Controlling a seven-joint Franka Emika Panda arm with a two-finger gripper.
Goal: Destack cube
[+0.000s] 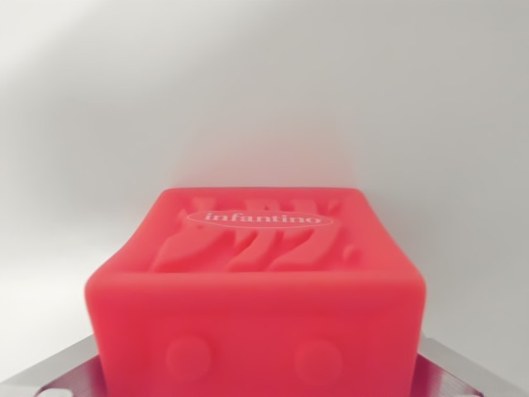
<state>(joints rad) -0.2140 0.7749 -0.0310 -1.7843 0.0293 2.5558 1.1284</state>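
Observation:
A soft red cube (256,281) fills the lower middle of the wrist view. Its top face carries raised relief and a white oval logo reading "infantino", and its near face shows two round bumps. My gripper (256,385) is shut on the cube. Only the metal fingers (58,374) show, at the bottom left and bottom right corners, each pressed against a side of the cube. The cube's left side looks slightly squeezed in. Whatever lies under the cube is hidden, and no second cube is visible.
A plain white surface (264,91), blurred and featureless, fills the view behind and around the cube. A faint pink glow lies on it just beyond the cube's far edge.

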